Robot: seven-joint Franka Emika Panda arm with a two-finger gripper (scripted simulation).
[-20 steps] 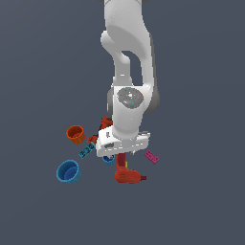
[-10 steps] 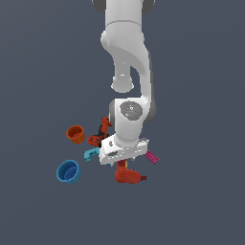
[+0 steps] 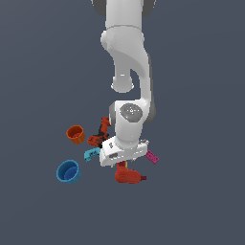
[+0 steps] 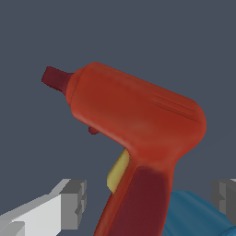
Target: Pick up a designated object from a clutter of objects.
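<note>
Red drill [image 3: 128,175] lies on the dark counter [image 3: 201,201] directly under the arm's hand, dark tip pointing toward the exterior view's right, handle running up under the white hand. In the wrist view the drill [image 4: 138,129] fills most of the frame: bulky rounded body, dark red tip, small yellow patch where the handle joins the body.

Gripper [image 4: 147,203] is spread wide. One grey finger pad [image 4: 73,203] sits on one side of the handle, the other [image 4: 226,196] at the frame edge on the far side. Clear gaps between both pads and the handle, nothing held.

Relative to the drill, in the exterior view:
- pink block [image 3: 152,157] just beyond it toward the right, partly under the hand's edge
- cyan piece [image 3: 92,154] beside the hand on the left
- slimmer red-and-black drill [image 3: 99,135] behind the hand, partly hidden
- orange cup [image 3: 75,134] further left and back
- blue cup [image 3: 68,171] well to the left, apart from everything
- another blue object [image 4: 198,216] just beside the handle in the wrist view, contact unclear

Front and right of the drill is open counter.
</note>
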